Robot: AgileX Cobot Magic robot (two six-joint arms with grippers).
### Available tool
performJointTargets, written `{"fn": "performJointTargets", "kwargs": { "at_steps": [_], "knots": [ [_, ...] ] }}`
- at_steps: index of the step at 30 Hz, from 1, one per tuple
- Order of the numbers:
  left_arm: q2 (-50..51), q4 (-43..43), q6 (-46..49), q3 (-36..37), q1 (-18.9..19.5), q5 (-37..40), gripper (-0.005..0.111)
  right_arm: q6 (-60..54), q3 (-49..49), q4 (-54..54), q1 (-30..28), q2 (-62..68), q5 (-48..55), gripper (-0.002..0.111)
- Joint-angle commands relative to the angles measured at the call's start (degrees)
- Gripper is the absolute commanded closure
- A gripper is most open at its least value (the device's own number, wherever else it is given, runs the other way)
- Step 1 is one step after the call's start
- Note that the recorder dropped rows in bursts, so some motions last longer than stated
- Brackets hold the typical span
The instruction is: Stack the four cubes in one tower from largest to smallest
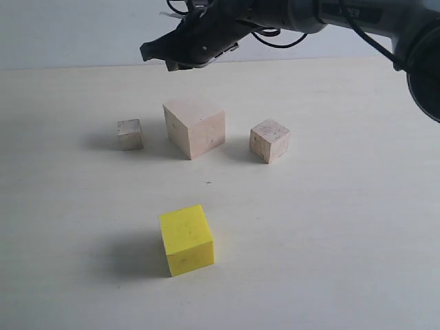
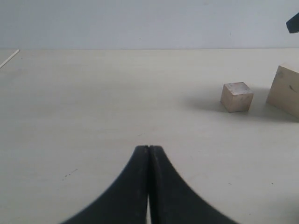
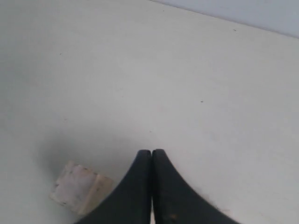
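Sitting apart on table: four cubes

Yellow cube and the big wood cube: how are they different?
The yellow cube is bright yellow; the big wood cube is pale. The big wood cube looks larger than the yellow cube, though farther back. The yellow cube sits alone in front; the big wood cube stands between the tiny cube and the medium cube. Both rest on the table, nothing on top.
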Motion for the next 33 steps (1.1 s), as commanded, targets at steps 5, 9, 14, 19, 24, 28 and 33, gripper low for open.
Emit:
{"fn": "performJointTargets", "kwargs": {
  "at_steps": [5,9,14,19,24,28,33],
  "knots": [
    [-0.32,-0.44,0.08,0.19,-0.43,-0.44,0.107,-1.87,0.14,0.02,-0.59,2.81,-3.19,0.108],
    [-0.32,-0.44,0.08,0.19,-0.43,-0.44,0.107,-1.87,0.14,-0.34,-0.59,3.07,-3.83,0.108],
    [-0.32,-0.44,0.08,0.19,-0.43,-0.44,0.107,-1.87,0.14,-0.47,-0.59,3.99,-1.97,0.108],
    [-0.32,-0.44,0.08,0.19,-0.43,-0.44,0.107,-1.76,0.14,-0.47,-0.59,5.41,0.95,0.108],
    [-0.32,-0.44,0.08,0.19,-0.43,-0.44,0.107,0.10,0.14,-3.56,-0.59,4.63,3.46,0.108],
    [-0.32,-0.44,0.08,0.19,-0.43,-0.44,0.107,7.08,0.14,-10.00,-0.59,3.70,6.92,0.108],
    [-0.32,-0.44,0.08,0.19,-0.43,-0.44,0.107,10.12,0.14,-12.84,-0.59,3.19,13.06,0.108]
  ]
}}
